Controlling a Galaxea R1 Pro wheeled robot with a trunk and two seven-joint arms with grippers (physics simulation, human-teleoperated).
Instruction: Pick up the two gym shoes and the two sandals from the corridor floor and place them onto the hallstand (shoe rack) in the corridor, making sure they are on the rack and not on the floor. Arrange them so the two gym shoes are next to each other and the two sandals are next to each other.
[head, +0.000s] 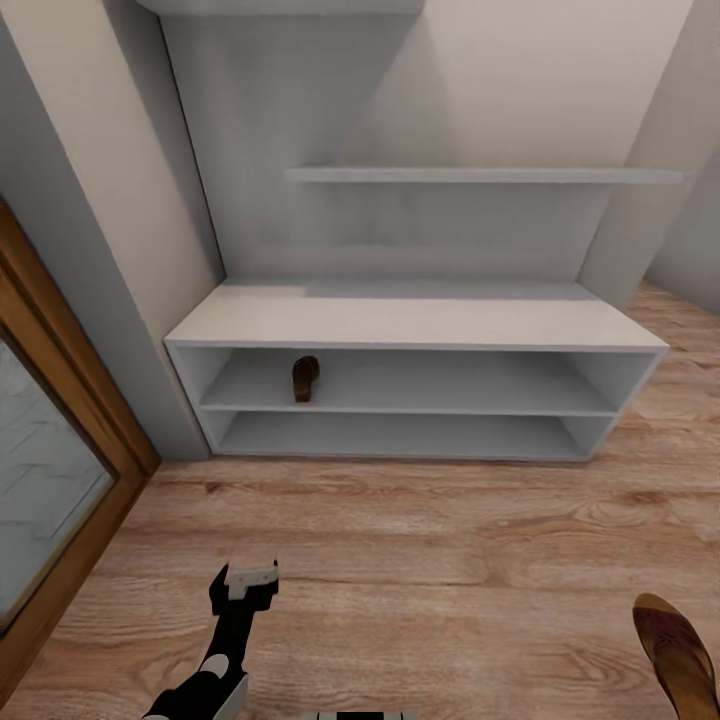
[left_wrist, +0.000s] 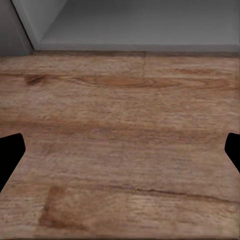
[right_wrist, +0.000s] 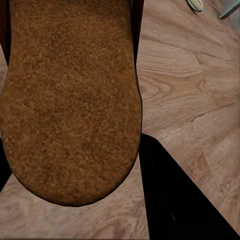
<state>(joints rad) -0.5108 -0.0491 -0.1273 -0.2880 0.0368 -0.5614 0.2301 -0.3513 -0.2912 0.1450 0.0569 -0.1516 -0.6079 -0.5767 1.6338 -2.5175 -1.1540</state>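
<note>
One sandal stood on the hallstand's upper shelf, toward its left end; the right claw held the other sandal; the left claw gaped wide above the floor.

Soft, even, shadow-light render; wrist views slightly blurred.

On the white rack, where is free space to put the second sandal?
The hallstand has one sandal at the left of its upper tier. That tier is bare from the sandal to the right wall. The flat top and lower tier are also bare. The other sandal is at the right, above the floor.
</note>
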